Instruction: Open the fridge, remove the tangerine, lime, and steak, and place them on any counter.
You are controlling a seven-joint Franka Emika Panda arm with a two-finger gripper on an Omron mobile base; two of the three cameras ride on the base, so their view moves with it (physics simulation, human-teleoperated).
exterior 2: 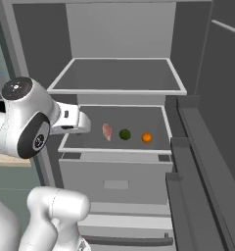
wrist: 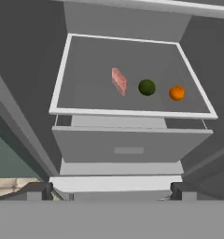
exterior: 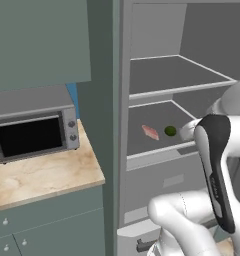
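The fridge (exterior: 123,100) stands open, its grey shelves bare except the lower one (wrist: 132,113). On that shelf lie, left to right, the pink steak (wrist: 118,80), the dark green lime (wrist: 147,87) and the orange tangerine (wrist: 177,93); they also show as steak (exterior 2: 107,131), lime (exterior 2: 125,134) and tangerine (exterior 2: 147,138). From the left side I see the steak (exterior: 150,132) and lime (exterior: 170,131). My gripper (wrist: 111,191) is open and holds nothing; it hangs in front of the shelf, short of the food. The beige counter (exterior: 42,175) lies left of the fridge.
A grey microwave (exterior: 34,132) sits on the counter under a wall cabinet (exterior: 39,40). The swung-out fridge door (exterior 2: 202,171) with its shelf bins lines the right side. Below the food shelf is a closed drawer (wrist: 128,147). My own arm (exterior: 217,170) blocks the shelf's right part.
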